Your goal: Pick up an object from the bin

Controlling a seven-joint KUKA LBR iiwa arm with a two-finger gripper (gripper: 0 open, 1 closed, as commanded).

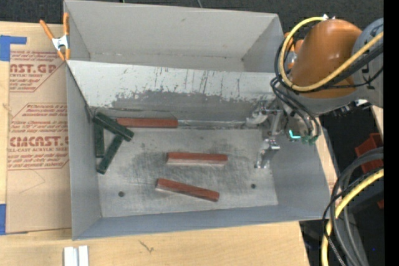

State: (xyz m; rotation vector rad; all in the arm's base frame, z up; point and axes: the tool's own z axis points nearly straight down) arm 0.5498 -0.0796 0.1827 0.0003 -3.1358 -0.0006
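tool (264,156) low over bare bin (293,184) floor, grip unreadable | nearest: red-brown bar (196,159), just left of tool | risk: closing here likely catches nothing; the flat bar may slip

wrist cover (327,56): was a rounded orange dome, smooth and glossy
cables (283,56): yellow loops ran round the dome, with black ones bundled beneath it
arm link (381,34): was pale grey
tool (263,160): was slim, bare silver metal with small brackets at its top
light (292,134): a small teal glow showed beside the tool's mount
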